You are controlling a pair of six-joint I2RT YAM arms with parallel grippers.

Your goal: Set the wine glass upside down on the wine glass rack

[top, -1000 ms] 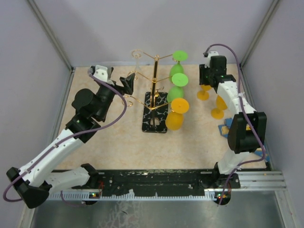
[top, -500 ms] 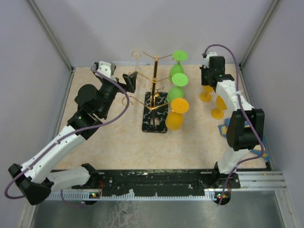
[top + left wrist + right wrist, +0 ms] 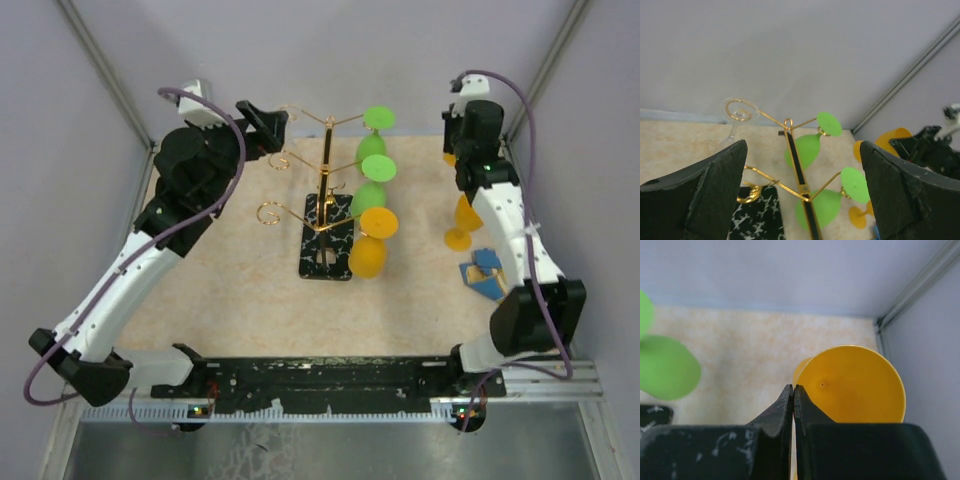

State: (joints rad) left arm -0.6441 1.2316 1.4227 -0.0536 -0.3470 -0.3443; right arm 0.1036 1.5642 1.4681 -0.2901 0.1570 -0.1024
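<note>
Showing your right end effector (image 3: 794,390) pressed together, orange wine glass (image 3: 852,385) held by its rim between its tips; left end effector (image 3: 802,145) spread.

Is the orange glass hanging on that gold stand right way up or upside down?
Upside down: on the gold rack, the orange glass has its flat foot on top, bowl hanging below.

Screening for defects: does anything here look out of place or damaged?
Only some blue and yellow scraps lying loose on the table beside the right arm; they look unrelated. The wine glass rack stands upright.
</note>
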